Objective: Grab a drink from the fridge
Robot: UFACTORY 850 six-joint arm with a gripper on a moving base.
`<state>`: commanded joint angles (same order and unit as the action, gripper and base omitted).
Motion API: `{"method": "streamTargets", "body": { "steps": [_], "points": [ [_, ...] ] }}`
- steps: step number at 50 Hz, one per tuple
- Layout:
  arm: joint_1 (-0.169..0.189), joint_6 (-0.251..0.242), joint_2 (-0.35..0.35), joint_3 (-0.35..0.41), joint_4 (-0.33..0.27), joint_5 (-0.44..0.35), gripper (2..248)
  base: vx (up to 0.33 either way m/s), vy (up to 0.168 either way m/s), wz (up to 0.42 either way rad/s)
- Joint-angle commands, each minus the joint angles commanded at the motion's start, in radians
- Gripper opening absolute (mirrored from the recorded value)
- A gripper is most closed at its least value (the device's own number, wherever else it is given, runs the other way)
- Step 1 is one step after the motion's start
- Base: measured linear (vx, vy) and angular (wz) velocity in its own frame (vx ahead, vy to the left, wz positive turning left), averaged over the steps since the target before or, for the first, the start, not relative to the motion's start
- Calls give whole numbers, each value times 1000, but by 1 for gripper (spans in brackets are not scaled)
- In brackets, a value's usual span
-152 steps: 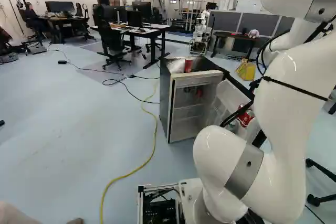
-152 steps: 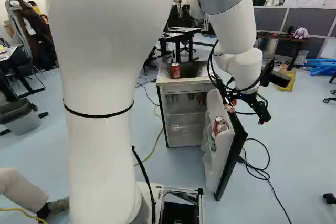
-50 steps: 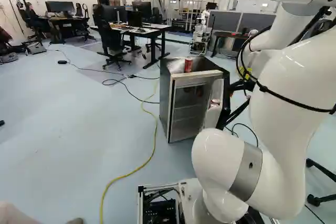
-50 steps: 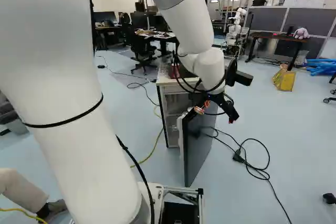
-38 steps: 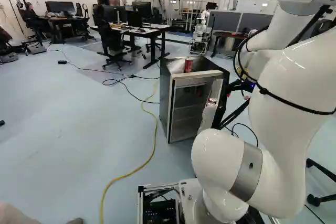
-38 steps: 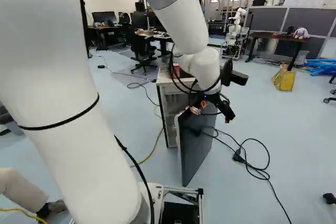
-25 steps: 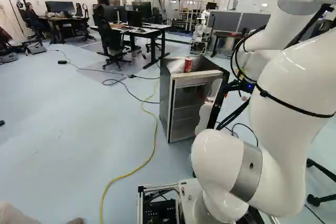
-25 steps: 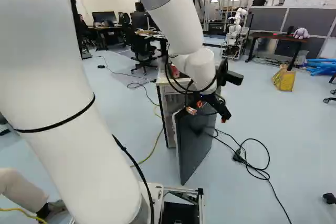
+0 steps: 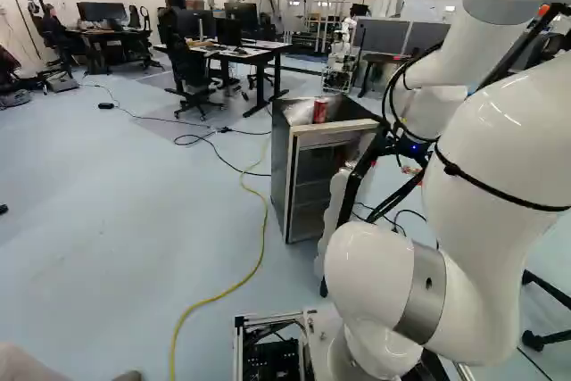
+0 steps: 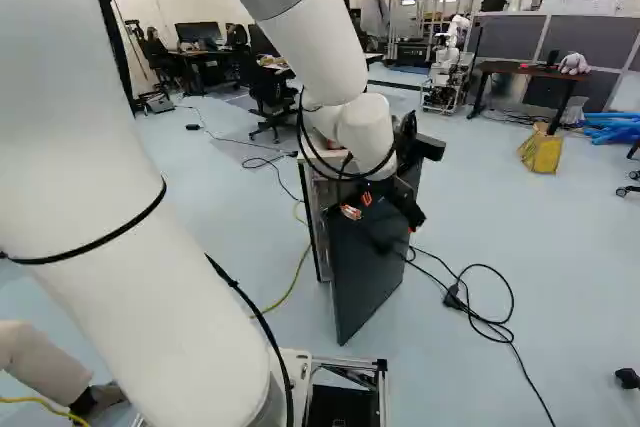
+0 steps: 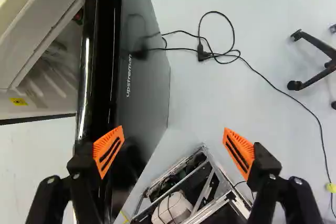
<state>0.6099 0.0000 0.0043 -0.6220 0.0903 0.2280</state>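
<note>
In the right base view my gripper (image 10: 402,215) is by the upper outer side of the dark fridge door (image 10: 365,272), which stands partly open. In the wrist view the gripper (image 11: 172,130) is open and empty; one orange pad (image 11: 108,151) is at the door's black edge, the other over the floor. Whether it touches the door, I cannot tell. The fridge (image 9: 279,162) carries a red can (image 9: 320,111) on top. A small can end (image 10: 350,212) shows at the door's top edge. The door and arm hide much of the inside.
My base's metal frame (image 11: 197,179) lies beyond the fingers. A black cable (image 10: 470,319) loops on the floor right of the door, a yellow one (image 9: 260,247) left of the fridge. Chair legs (image 11: 316,75) stand farther off. Another robot (image 10: 450,42) is at the back.
The fridge door has swung farther towards the fridge body, hiding more of the inside. My arm and gripper have moved leftwards in the right base view along with it. The base has stayed put.
</note>
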Motion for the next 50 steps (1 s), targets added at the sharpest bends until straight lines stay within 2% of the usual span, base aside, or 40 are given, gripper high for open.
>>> {"method": "streamTargets", "body": {
  "steps": [50],
  "points": [
    [-159, 0, 35, 36, 0, 0, 247, 0, 0, 0]
  ]
}}
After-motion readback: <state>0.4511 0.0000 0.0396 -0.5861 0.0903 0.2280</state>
